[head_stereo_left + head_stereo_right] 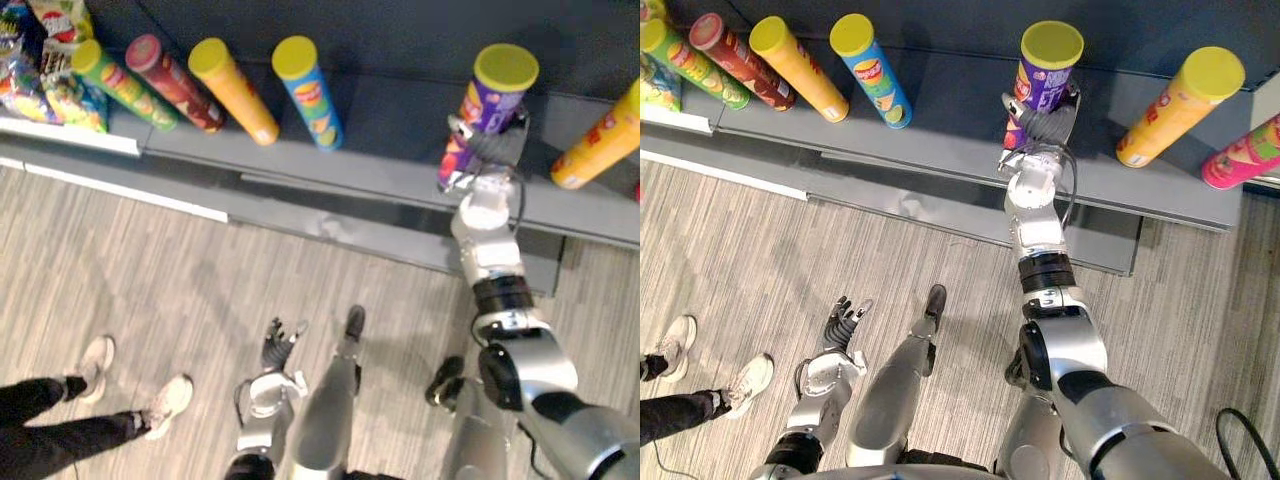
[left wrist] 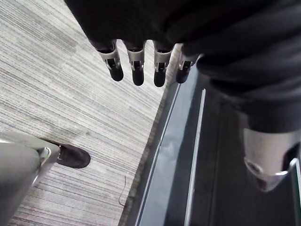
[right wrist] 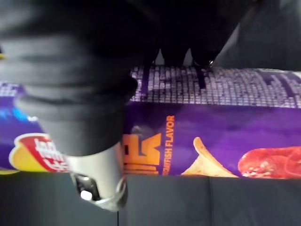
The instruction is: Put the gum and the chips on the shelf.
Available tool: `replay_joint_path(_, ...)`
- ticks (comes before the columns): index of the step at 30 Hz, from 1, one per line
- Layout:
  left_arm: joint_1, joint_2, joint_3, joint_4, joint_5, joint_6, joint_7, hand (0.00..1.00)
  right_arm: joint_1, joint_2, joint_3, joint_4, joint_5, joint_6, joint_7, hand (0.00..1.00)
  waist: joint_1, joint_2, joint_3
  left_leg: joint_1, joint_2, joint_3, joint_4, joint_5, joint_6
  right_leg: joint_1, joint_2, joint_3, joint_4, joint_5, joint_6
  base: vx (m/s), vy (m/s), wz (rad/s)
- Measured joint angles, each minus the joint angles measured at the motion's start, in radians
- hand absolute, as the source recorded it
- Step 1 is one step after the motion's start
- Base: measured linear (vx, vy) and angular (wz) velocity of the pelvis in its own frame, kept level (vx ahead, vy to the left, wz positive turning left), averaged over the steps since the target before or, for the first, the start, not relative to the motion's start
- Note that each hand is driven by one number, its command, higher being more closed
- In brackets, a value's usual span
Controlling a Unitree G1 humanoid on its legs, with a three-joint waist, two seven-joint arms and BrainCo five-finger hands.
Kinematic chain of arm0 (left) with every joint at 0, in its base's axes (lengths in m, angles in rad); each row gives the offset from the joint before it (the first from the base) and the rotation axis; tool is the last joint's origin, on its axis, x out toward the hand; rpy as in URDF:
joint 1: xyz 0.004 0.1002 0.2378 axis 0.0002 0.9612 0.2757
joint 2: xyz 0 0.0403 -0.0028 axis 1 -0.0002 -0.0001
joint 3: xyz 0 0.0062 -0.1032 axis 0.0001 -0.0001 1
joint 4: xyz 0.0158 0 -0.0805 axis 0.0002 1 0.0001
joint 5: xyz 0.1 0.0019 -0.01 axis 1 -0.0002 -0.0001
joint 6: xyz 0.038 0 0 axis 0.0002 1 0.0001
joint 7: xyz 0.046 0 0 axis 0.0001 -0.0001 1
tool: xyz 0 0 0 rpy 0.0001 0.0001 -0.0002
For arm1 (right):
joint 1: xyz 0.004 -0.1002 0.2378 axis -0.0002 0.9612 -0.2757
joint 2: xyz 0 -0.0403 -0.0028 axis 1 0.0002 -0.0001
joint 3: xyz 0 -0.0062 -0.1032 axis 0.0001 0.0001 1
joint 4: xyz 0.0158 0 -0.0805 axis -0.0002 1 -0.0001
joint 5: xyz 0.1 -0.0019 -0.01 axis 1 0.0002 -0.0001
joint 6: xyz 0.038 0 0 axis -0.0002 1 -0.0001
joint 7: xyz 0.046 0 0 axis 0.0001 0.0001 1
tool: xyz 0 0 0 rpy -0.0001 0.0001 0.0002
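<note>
A purple chips can with a yellow lid stands upright on the dark grey shelf. My right hand reaches up to it, fingers and thumb curled round its lower part. The right wrist view shows the can's purple side pressed close against the hand, the thumb across it. My left hand hangs low over the floor, fingers straight and holding nothing. I see no gum.
Green, red, orange and blue cans stand left of the purple one. Another orange can and a pink one stand right. Snack bags sit far left. A person's legs are lower left.
</note>
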Motion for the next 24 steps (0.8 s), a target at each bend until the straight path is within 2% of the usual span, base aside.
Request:
replay_joint_path(4,-0.003,0.000,0.000,0.036,0.000,0.000,0.000,0.00,-0.053,0.001,-0.024,0.016,-0.001,-0.003,-0.007,1.00,0.009,0.002,0.002,-0.032,-0.009,-0.021,0.002,0.008,-0.004,-0.034,-0.017,-0.008,0.032,-0.015,-0.001,0.02,-0.059,0.14)
replay_joint_path(12,-0.024,-0.001,-0.009,0.049,0.000,0.000,0.008,0.00,-0.062,0.002,-0.068,0.026,-0.042,-0.007,-0.086,1.00,0.047,0.008,0.005,-0.069,-0.020,-0.044,0.016,0.007,-0.007,-0.063,-0.034,-0.025,0.068,-0.039,-0.004,0.01,-0.047,0.10)
replay_joint_path(24,-0.031,-0.009,-0.017,0.062,0.000,0.000,0.007,0.00,-0.064,0.007,-0.106,-0.017,-0.047,-0.009,-0.118,1.00,0.059,0.028,0.014,-0.137,-0.035,-0.068,0.045,0.008,-0.011,-0.108,-0.055,-0.052,0.104,-0.058,-0.006,0.02,-0.037,0.09)
